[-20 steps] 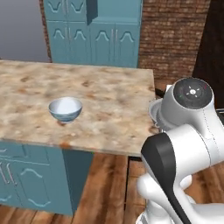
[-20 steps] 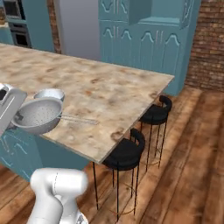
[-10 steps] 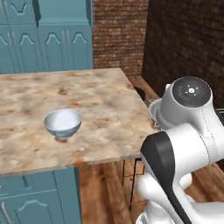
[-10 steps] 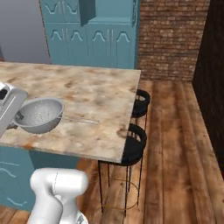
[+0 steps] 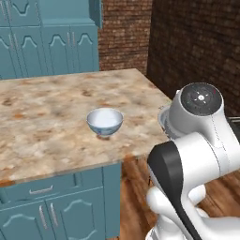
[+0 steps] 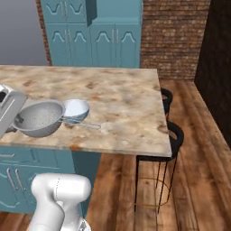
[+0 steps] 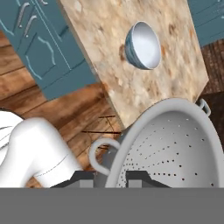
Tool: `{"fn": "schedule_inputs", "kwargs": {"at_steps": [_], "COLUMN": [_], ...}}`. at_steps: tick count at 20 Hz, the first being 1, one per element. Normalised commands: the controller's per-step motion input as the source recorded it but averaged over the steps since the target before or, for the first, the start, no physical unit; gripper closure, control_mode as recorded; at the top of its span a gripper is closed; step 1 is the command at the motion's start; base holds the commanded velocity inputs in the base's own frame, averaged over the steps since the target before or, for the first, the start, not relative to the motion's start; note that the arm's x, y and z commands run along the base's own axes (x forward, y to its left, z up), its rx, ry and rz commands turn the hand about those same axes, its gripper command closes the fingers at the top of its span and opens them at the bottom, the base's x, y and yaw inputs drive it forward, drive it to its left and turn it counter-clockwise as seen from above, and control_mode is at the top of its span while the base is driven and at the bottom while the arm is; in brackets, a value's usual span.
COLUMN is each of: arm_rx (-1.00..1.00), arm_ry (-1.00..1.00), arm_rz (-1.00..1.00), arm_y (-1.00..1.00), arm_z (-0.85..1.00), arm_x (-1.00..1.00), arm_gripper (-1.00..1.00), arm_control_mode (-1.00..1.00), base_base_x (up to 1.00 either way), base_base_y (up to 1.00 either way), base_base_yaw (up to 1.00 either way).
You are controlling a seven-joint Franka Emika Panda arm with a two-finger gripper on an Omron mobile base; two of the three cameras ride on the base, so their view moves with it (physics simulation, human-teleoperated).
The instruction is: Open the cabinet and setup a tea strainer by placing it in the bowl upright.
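Note:
My gripper [image 7: 110, 177] is shut on the rim of the tea strainer [image 7: 175, 148], a pale grey perforated basin with a loop handle, held in the air beside the counter's near edge. In the right base view the tea strainer [image 6: 39, 118] hangs at the left, just in front of the bowl [image 6: 76, 109]. The light blue bowl [image 5: 105, 122] stands upright on the marble counter [image 5: 42, 117], and the bowl [image 7: 142, 45] lies beyond the strainer's rim. Behind the counter is the teal cabinet [image 6: 106, 38], one upper door [image 6: 91, 11] swung outward.
Two black bar stools [image 6: 174, 135] stand at the counter's right end over the wood floor. Teal lower doors [image 5: 61, 211] sit under the counter's near edge. A brick wall [image 6: 173, 36] rises at the back right.
The base has swung around, so the whole scene shifted: the counter and bowl now sit closer and more central. The strainer stays in my shut gripper, now next to the bowl.

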Motion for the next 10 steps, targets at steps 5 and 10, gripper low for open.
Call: {"fn": "schedule_inputs", "kwargs": {"at_steps": [5,10], "arm_rx": [0.00,0.00], "arm_ry": [0.00,0.00], "arm_rz": [0.00,0.00], "arm_y": [0.00,0.00], "arm_z": [0.00,0.00], "arm_x": [0.00,0.00], "arm_gripper": [1.00,1.00], "arm_control_mode": [1.00,1.00], "base_base_x": [0.60,0.55], "base_base_y": [0.94,0.33], "base_base_yaw": [0.00,-0.02]}}
